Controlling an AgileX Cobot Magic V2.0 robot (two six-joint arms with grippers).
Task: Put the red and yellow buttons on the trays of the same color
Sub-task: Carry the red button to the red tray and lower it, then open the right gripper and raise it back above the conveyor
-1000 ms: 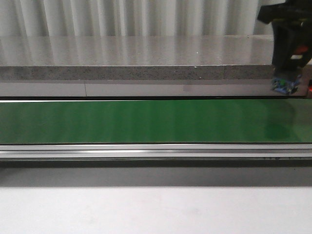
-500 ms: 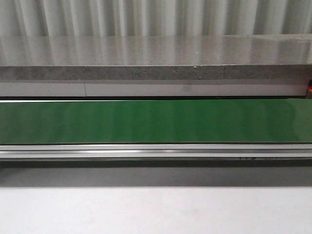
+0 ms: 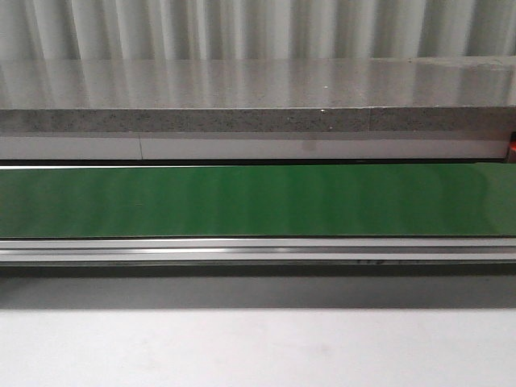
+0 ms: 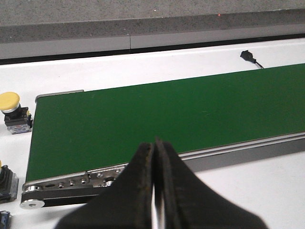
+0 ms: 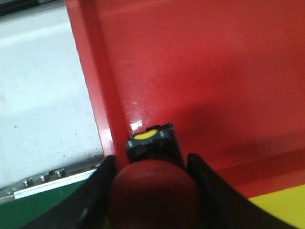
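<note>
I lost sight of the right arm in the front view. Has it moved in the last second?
Yes. Earlier it hung over the green belt's right end; it has since left that view.

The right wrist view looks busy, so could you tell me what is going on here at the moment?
The right gripper is shut on a red button and holds it over the red tray, so the button is not yet set down. The left gripper is shut and empty in front of the green conveyor belt. A yellow button waits on the white table beside the belt's end.
</note>
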